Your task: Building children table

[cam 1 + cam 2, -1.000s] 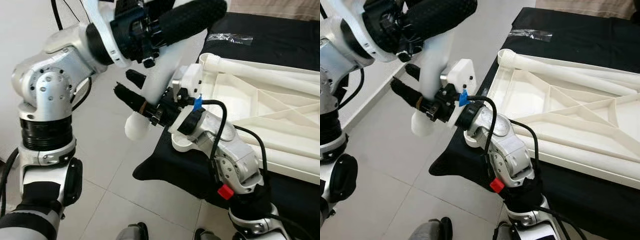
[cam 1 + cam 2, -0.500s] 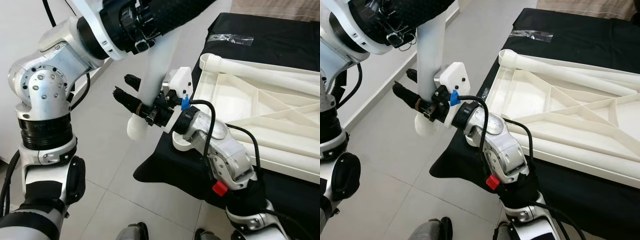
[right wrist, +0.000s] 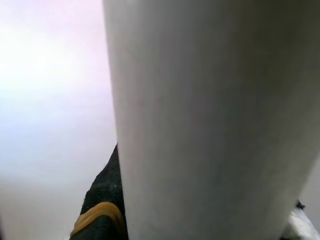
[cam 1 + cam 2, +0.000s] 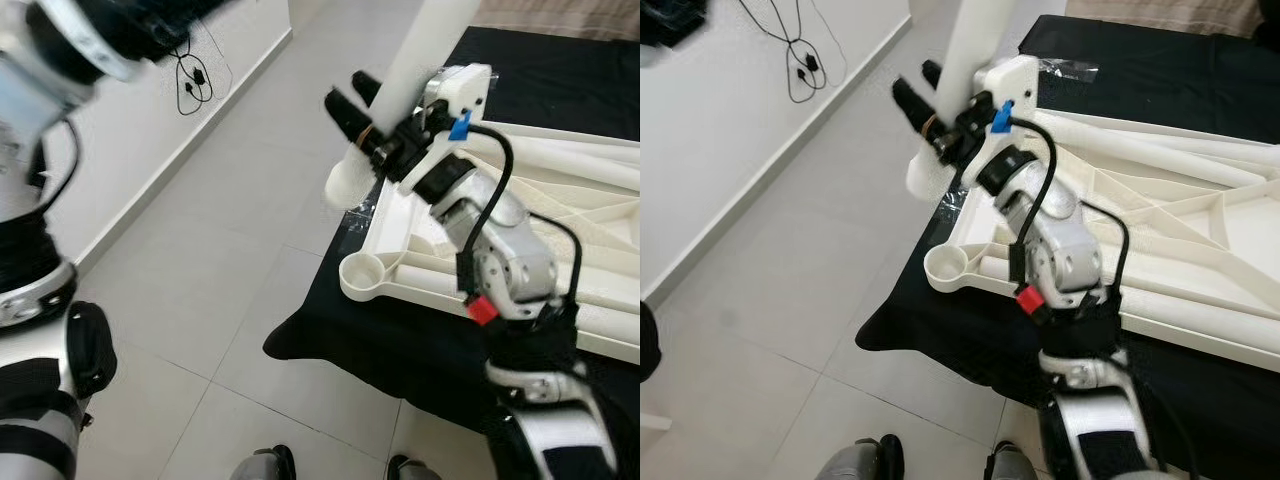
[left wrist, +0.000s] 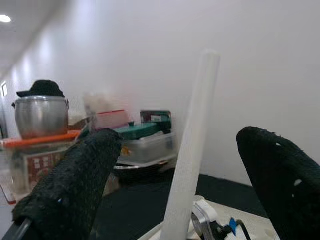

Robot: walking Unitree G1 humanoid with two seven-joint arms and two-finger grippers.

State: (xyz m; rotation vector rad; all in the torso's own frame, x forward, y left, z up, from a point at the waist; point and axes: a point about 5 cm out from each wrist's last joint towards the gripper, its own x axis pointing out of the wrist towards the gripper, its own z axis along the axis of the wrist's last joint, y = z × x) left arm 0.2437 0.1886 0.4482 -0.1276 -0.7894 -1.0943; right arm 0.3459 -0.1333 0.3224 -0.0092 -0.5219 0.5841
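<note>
I am holding the white table leg (image 4: 420, 60) with my right hand (image 4: 365, 110), whose black fingers (image 4: 910, 100) are closing around it. The leg is standing almost upright, and its lower end (image 4: 345, 185) is hanging above the floor (image 4: 200, 260), near the round corner socket (image 4: 365, 277) of the white table frame (image 4: 1160, 210). The frame is lying on a black cloth (image 4: 960, 340). My left hand (image 5: 185, 175) is staying wide open and is gripping nothing, with the leg well beyond its fingers.
</note>
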